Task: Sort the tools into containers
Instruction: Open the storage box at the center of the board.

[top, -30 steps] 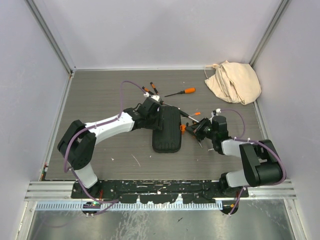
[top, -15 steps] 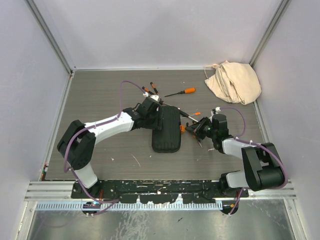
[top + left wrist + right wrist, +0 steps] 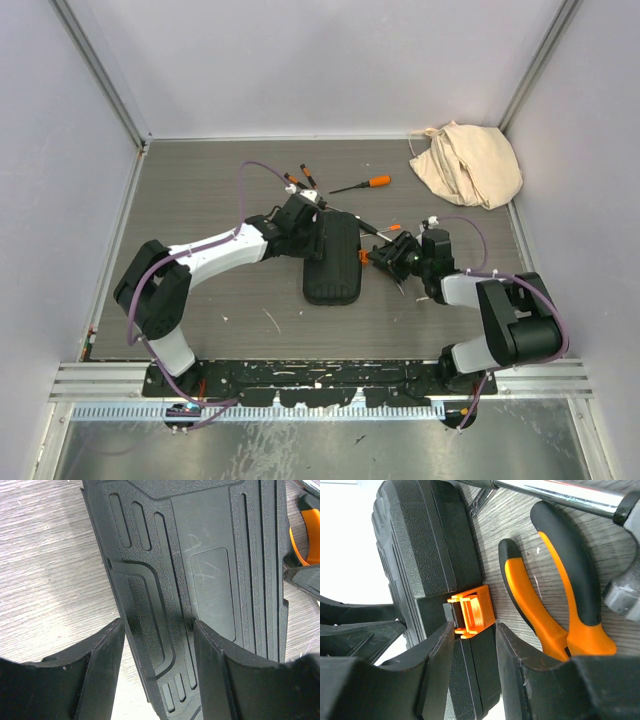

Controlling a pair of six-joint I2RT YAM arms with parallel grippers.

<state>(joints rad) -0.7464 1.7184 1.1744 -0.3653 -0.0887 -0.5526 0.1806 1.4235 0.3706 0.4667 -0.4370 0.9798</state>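
The closed case (image 3: 332, 262) lies on the table (image 3: 200, 190) between both grippers. The left gripper (image 3: 157, 630) sits over its lid's left edge, fingers spread. The right gripper (image 3: 471, 635) is at its right side, fingers apart either side of the orange latch (image 3: 472, 611).

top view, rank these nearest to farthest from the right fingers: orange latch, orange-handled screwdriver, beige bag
1. orange latch: sits between the right fingers
2. orange-handled screwdriver: farther back, mid-table
3. beige bag: far right corner
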